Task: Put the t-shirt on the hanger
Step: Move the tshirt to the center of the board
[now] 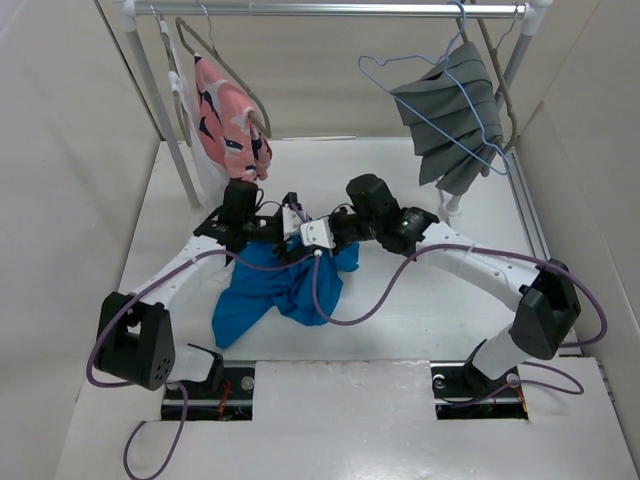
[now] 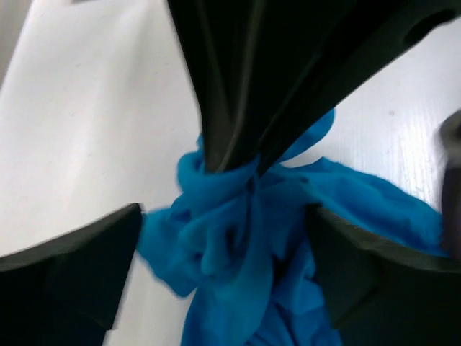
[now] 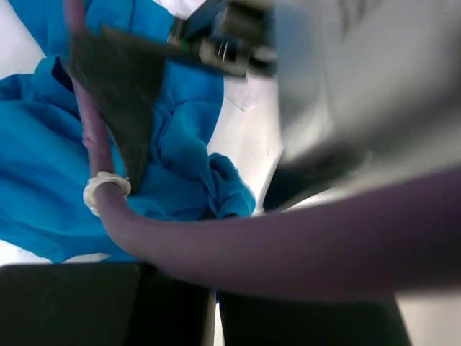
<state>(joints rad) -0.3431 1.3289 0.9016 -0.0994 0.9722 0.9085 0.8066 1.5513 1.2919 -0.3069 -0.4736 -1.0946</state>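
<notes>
The bright blue t-shirt (image 1: 278,288) lies crumpled on the white table in the middle. My two grippers meet over its far edge. My right gripper (image 1: 312,243) is shut on a bunched fold of the t-shirt; in the left wrist view its dark fingers (image 2: 230,137) pinch the cloth (image 2: 230,216) from above. My left gripper (image 2: 223,231) is open, one finger on each side of that bunch, not closed on it. The light-blue wire hanger (image 1: 455,95) hangs from the rail at the back right, over the grey pleated cloth. In the right wrist view the t-shirt (image 3: 43,166) spreads left of the gripper (image 3: 216,303).
A metal rail (image 1: 330,9) spans the back. A pink patterned garment (image 1: 230,120) hangs on a thick hanger at its left, the grey pleated cloth (image 1: 450,115) at its right. A purple cable (image 3: 302,238) crosses the right wrist view. White walls close in the table on both sides.
</notes>
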